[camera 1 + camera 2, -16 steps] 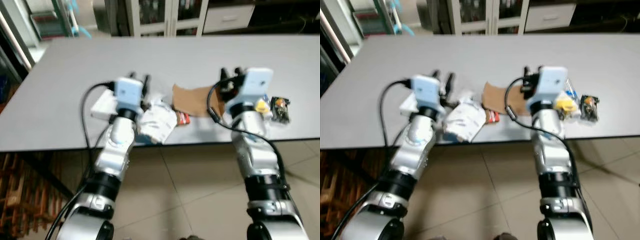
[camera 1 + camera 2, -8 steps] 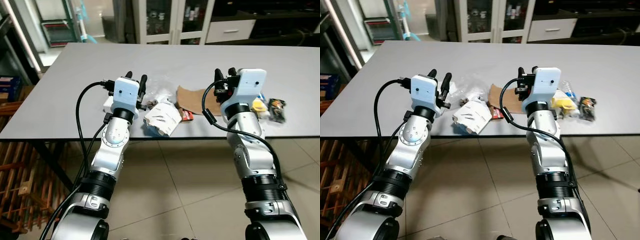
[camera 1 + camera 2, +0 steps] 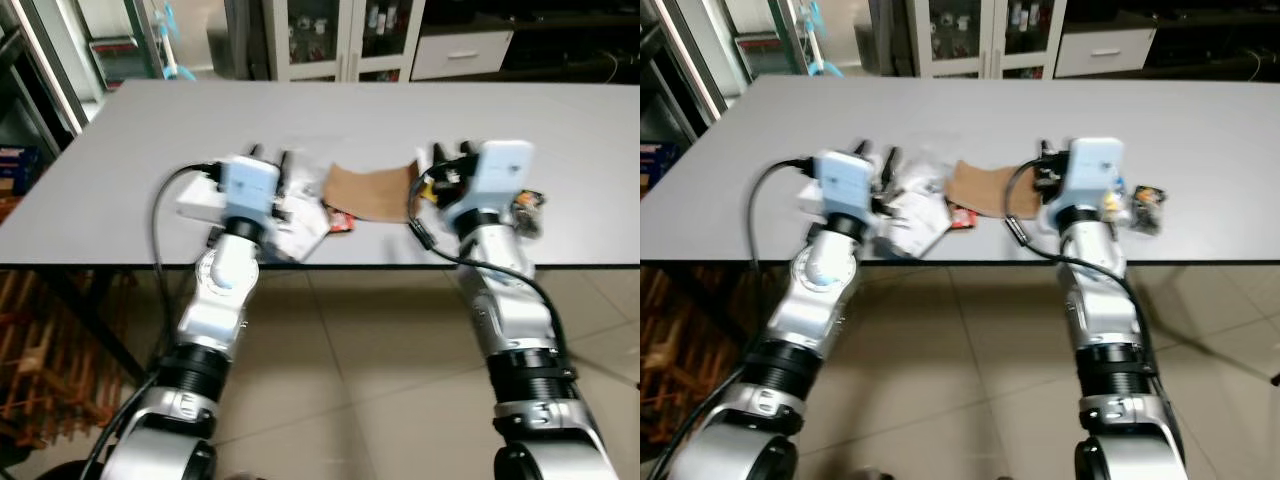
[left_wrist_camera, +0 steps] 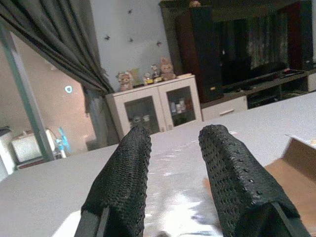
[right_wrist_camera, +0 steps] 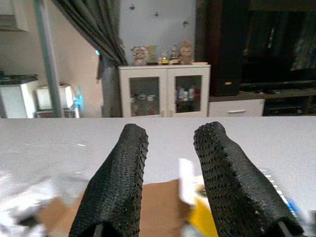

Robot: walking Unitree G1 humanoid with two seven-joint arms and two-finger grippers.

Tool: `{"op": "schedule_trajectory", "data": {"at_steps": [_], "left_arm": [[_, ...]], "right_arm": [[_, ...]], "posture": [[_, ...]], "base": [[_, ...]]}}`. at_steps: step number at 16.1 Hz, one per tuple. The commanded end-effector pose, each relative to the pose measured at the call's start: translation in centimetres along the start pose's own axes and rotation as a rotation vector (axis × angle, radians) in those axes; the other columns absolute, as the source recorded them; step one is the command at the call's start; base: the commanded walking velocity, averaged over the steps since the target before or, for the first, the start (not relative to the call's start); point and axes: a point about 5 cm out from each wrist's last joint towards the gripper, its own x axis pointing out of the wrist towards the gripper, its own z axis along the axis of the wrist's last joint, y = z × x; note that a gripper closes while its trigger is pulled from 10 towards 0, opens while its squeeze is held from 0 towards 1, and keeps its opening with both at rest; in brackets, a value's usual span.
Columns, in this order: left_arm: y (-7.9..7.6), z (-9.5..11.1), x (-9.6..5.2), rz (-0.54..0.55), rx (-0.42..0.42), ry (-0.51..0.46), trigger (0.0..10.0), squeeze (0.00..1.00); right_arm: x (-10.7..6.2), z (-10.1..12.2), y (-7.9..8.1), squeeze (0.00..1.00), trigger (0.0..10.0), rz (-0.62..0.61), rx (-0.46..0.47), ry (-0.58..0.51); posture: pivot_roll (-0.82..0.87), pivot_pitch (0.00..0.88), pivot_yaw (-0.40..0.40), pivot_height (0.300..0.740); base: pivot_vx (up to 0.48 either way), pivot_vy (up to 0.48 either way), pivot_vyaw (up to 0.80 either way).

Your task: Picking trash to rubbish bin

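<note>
Trash lies near the front edge of a grey table [image 3: 120, 190]: a crumpled white bag [image 3: 303, 226], a brown cardboard piece [image 3: 365, 185], a small red packet [image 3: 341, 222], a flat white box [image 3: 198, 204] and a dark wrapper [image 3: 1148, 197] beside something yellow [image 3: 1110, 201]. My left gripper [image 3: 270, 156] is raised just left of the white bag, open, nothing between its fingers [image 4: 123, 173]. My right gripper [image 3: 450, 151] hovers between the cardboard and the dark wrapper, open and empty, fingers [image 5: 118, 173] pointing across the table.
A white glass-door cabinet [image 3: 330, 40] and dark furniture stand beyond the table's far edge. Metal shelving [image 3: 60, 60] is at the far left. Tiled floor [image 3: 360, 380] lies under my arms, wooden slats [image 3: 40, 370] at lower left.
The whole picture has shifted and blurred, so the camera moved. Both grippers stay raised and open over the table's front edge; the trash lies as before.
</note>
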Motion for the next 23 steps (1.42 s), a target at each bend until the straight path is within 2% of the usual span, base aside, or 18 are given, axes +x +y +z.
{"op": "schedule_trajectory", "data": {"at_steps": [1,3,5,8,9,13,17,20,21,22,23], "left_arm": [[0.7,0.2,0.0,0.017,0.019,-0.005,10.0,0.00],[0.7,0.1,0.0,0.019,0.022,-0.002,10.0,0.00],[0.9,0.0,-0.1,0.022,0.022,0.002,10.0,0.00],[2.1,-0.6,-0.3,0.062,0.034,0.038,10.0,0.00],[2.7,-0.8,-0.3,0.096,0.022,0.050,10.0,0.00],[3.5,-1.1,-0.6,0.156,-0.030,0.069,10.0,0.00],[4.0,-2.7,-1.4,0.208,-0.154,0.152,10.0,0.00],[4.1,-3.0,-1.6,0.224,-0.188,0.171,10.0,0.00],[4.2,-3.2,-1.6,0.245,-0.229,0.181,10.0,0.00],[4.5,-3.9,-1.9,0.295,-0.330,0.211,10.0,0.00],[4.6,-4.4,-2.2,0.323,-0.387,0.231,10.0,0.00]], "right_arm": [[0.0,-0.1,0.5,0.00,10.0,0.016,0.006,0.008],[-0.1,-0.2,0.6,0.00,10.0,0.018,0.006,0.012],[-0.2,-0.3,0.6,0.00,10.0,0.020,0.007,0.017],[-0.3,-0.5,0.7,0.00,10.0,0.023,0.008,0.025],[-0.3,-0.5,0.7,0.00,10.0,0.024,0.009,0.026],[-0.4,-0.6,0.7,0.00,10.0,0.024,0.009,0.031],[-0.7,-1.2,1.3,0.00,10.0,0.070,0.006,0.058],[-0.7,-1.4,1.4,0.00,10.0,0.085,-0.008,0.077],[-0.8,-1.6,1.4,0.00,10.0,0.090,-0.007,0.085],[-0.9,-1.8,1.7,0.00,10.0,0.114,-0.007,0.098],[-1.0,-1.8,2.0,0.00,10.0,0.138,-0.004,0.103]], "posture": [[-0.03,0.036,-0.003,0.740],[-0.03,0.043,-0.004,0.740],[-0.03,0.049,-0.004,0.740],[-0.02,0.061,-0.003,0.740],[-0.02,0.062,-0.003,0.740],[-0.02,0.068,0.000,0.740],[-0.02,0.069,0.002,0.740],[-0.02,0.071,0.003,0.740],[-0.02,0.071,0.003,0.740],[-0.03,0.072,0.004,0.740],[-0.03,0.073,0.004,0.740]], "base": [[0.000,-0.450,0.00],[0.000,-0.450,0.00],[0.000,0.000,0.00],[0.000,0.000,0.00],[0.000,0.000,0.00],[0.000,0.000,0.00],[0.000,0.000,0.00],[0.000,0.000,0.00],[0.000,0.000,0.00],[0.000,0.000,0.00],[0.000,0.000,0.00]]}}
